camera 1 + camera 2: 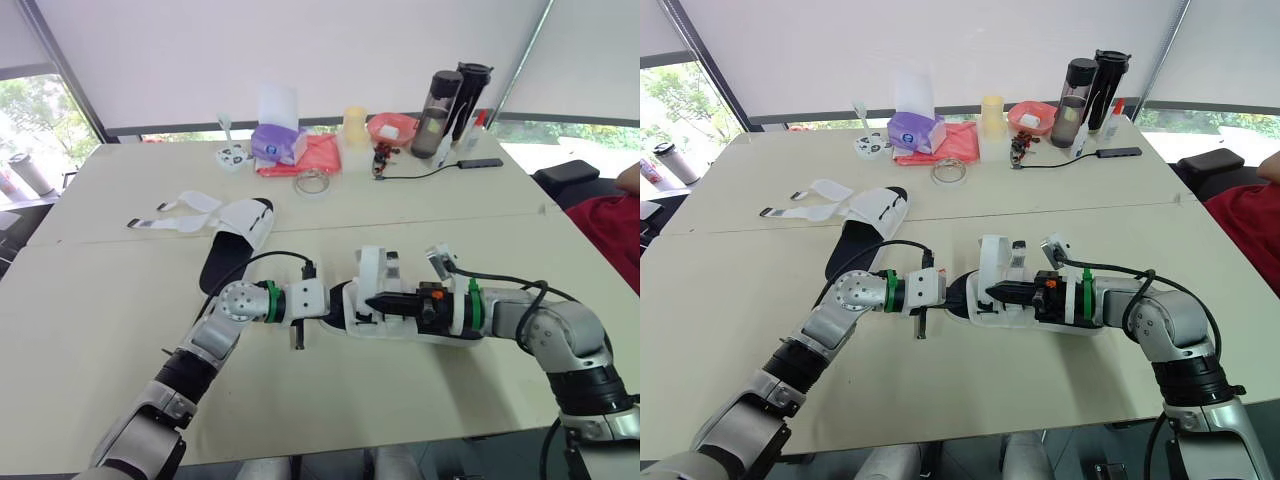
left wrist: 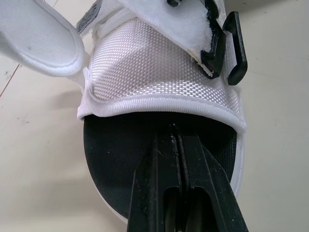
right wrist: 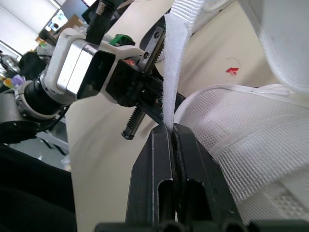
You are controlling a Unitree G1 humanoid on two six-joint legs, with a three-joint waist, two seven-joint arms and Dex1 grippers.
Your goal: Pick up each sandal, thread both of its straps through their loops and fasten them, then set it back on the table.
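Right hand (image 3: 172,128) is clamped on the white strap (image 3: 175,58) of the near sandal (image 1: 372,268), w/ the strap rising straight out from the tips. Left hand (image 2: 176,133) has its fingers together, nothing visible btwn them. Its tips lie on the black footbed (image 2: 116,159) at the open end, just under the mesh upper. The sandal sits on the tabletop (image 1: 100,330) btwn the two hands, front-centre.

Risks, as I judge them:
- Grip on the strap is narrow. A tug toward the black loops (image 2: 227,53) could slip it free, or twist it so the wrong face meets the fastening patch.
- Left hand prob. only pins the sandal rather than gripping it. If the right pulls hard, the shoe may slide or tip over.
- The strap could grab the fuzzy upper early, before it's thru a loop.

Second sandal (image 1: 238,225) lies well apart on the robot's left w/ its loose straps (image 1: 165,212) spread flat, so it's not yet done.
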